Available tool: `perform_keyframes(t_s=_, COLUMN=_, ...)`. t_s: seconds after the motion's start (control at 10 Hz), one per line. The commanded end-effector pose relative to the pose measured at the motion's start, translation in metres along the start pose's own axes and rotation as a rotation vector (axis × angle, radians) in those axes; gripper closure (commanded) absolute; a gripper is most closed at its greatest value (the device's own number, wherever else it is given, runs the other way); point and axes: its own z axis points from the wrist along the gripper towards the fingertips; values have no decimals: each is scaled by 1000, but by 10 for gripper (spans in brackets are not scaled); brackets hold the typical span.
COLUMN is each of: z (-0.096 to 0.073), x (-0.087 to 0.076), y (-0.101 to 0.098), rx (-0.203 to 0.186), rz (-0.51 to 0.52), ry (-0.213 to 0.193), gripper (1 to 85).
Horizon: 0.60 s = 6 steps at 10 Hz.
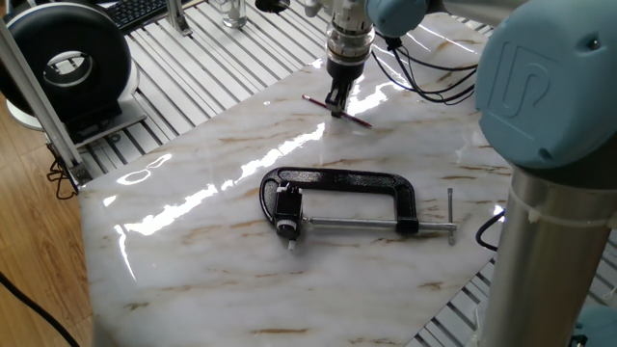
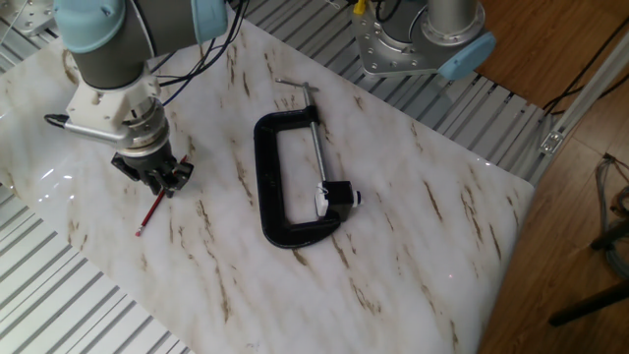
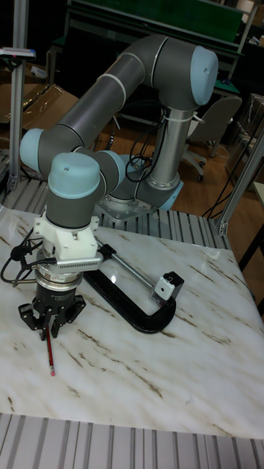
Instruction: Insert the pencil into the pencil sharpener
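The dark-red pencil [image 1: 359, 120] lies flat on the marble table [image 1: 193, 241] at its far side. My gripper [image 1: 337, 111] points straight down over the pencil's middle, its fingers partly open. In the tall fixed view the pencil [image 3: 50, 355] sticks out below the gripper [image 3: 48, 331] toward the table's front. The pencil sharpener [image 1: 285, 207], a small black block with a pale round end, sits held in the jaw of a clamp near the table's middle. It is well apart from the gripper [image 2: 167, 189], and the pencil sharpener [image 2: 337, 197] [image 3: 169, 286] shows in all views.
A large black C-shaped clamp [image 1: 347, 180] with a steel screw rod [image 1: 376, 226] lies flat mid-table. A black round device [image 1: 67, 63] stands off the table at the left. Cables [image 1: 424, 72] trail behind the gripper. The arm's base [image 2: 423, 44] stands beyond the table's edge.
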Motion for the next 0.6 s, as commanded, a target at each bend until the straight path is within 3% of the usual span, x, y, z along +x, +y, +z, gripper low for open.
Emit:
perform_keyframes(t_s=0.0, z=-2, x=1, y=0, rx=-1, rz=32, ry=-1, gripper=677)
perform_keyframes(t_s=0.1, z=-3, x=2, y=-2, rx=8, rz=39, ry=3, gripper=757)
perform_keyframes(t_s=0.3, z=-5, x=3, y=-3, rx=27, rz=61, ry=8, gripper=827)
perform_keyframes(t_s=0.5, z=-6, x=2, y=-9, rx=48, rz=70, ry=6, gripper=847)
